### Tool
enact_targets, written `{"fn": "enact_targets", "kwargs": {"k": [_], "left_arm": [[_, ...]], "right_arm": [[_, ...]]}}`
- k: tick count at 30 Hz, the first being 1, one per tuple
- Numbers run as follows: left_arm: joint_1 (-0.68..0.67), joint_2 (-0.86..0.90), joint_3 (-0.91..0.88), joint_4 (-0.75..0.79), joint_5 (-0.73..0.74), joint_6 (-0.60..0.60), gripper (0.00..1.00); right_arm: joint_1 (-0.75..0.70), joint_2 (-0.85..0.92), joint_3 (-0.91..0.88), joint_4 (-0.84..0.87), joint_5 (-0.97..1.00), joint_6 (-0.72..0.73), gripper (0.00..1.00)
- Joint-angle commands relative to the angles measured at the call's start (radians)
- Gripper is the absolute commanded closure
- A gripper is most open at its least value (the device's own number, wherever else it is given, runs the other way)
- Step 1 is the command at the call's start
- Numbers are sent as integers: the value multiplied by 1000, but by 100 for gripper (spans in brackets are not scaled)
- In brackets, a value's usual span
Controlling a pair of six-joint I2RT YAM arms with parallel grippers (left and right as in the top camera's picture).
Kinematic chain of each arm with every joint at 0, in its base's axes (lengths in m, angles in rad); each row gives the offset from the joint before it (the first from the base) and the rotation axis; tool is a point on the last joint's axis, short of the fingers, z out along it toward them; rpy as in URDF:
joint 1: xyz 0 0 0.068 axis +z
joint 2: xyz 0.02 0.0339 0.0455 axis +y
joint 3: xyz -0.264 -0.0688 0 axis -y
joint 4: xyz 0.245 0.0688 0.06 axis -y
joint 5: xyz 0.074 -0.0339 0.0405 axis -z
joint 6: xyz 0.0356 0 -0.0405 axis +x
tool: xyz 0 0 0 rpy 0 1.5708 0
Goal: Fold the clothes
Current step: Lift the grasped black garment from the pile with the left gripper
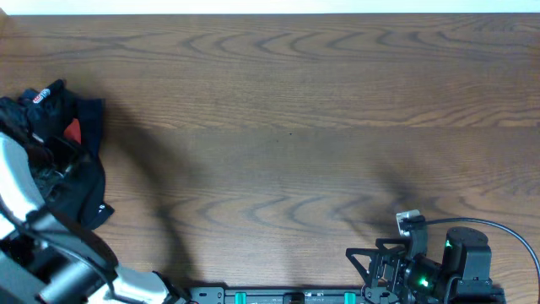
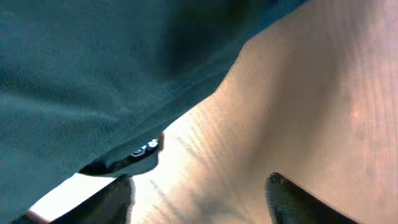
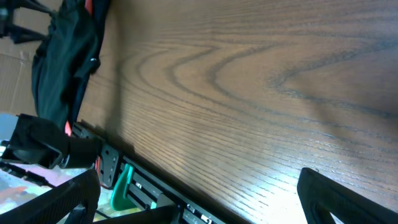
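Crumpled black fabric clothes (image 1: pixel 84 169) heaped at wooden counter (image 1: pixel 295 127) edge; left hand (image 2: pixel 200 180) held wide at them, prob. to grab; right hand (image 3: pixel 199 177) parked wide, empty.

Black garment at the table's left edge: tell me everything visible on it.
The black garment is soft fabric, crumpled in an unfolded heap at the left edge of the table. A red patch shows within it, and small white prints mark its corners. The left arm crosses over it. The left hand is open, with no fabric between its fingers.
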State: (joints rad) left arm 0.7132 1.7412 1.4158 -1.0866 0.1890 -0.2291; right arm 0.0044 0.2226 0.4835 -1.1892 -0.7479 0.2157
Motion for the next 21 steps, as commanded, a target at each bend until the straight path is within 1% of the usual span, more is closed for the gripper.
{"fn": "enact_targets", "kwargs": {"k": [1, 2, 4, 9, 16, 21], "left_arm": [[5, 82, 3, -12, -68, 3, 17], [6, 102, 3, -11, -72, 3, 11], [11, 131, 3, -10, -85, 3, 10], [39, 175, 3, 4, -101, 3, 10], [103, 196, 3, 27, -104, 3, 7], [107, 216, 3, 34, -102, -2, 6]], "right_arm": [[10, 0, 15, -4, -8, -31, 1], [10, 0, 15, -8, -8, -31, 1], [10, 0, 15, -15, -8, -31, 1], [10, 0, 15, -28, -8, -31, 1], [10, 0, 15, -27, -8, -31, 1], [10, 0, 15, -26, -8, -31, 1]]}}
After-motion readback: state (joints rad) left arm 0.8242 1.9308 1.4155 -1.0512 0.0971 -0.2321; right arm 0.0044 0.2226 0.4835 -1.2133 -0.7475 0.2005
